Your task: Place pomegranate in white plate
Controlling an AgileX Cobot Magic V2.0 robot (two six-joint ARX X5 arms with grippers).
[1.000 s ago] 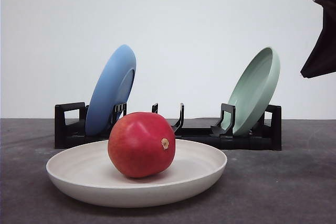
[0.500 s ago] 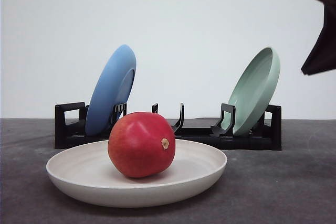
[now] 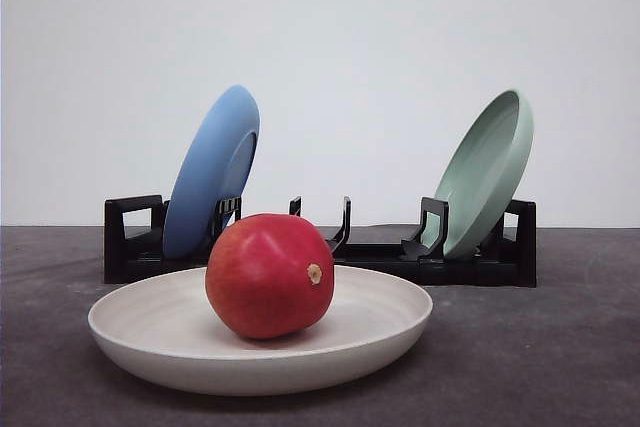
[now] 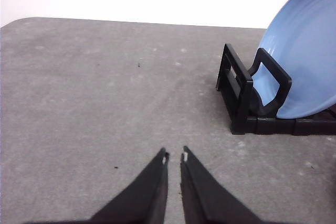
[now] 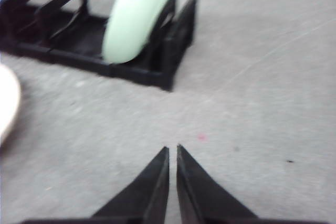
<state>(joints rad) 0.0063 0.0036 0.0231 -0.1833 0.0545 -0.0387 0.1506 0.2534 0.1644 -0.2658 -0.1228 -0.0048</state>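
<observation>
Pomegranate [image 3: 270,275] resting in white plate [image 3: 130,342], both grippers apart from it; left gripper [image 4: 174,157] nearly closed, empty; right gripper [image 5: 172,149] nearly closed, empty, black rack [image 5: 157,72] ahead

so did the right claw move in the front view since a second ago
Yes. It hung at the right edge, above the pale green plate and black rack; it has since withdrawn from that spot. The right wrist view shows it shut.

Glossy red round pomegranate [image 3: 268,275]: orange-tinged flank, tan stem nub. Wide shallow matte white plate [image 3: 150,332]: off-white, faint grey-pink rings inside. Upright matte blue plate [image 3: 208,173]: plain sky blue. Upright pale green plate [image 3: 487,171]: plain mint. Slotted plastic rack [image 3: 130,237]: black. Tabletop [image 3: 540,347]: mottled dark grey. Backdrop: plain white. Tapered gripper fingers [image 4: 149,192]: matte black.
</observation>
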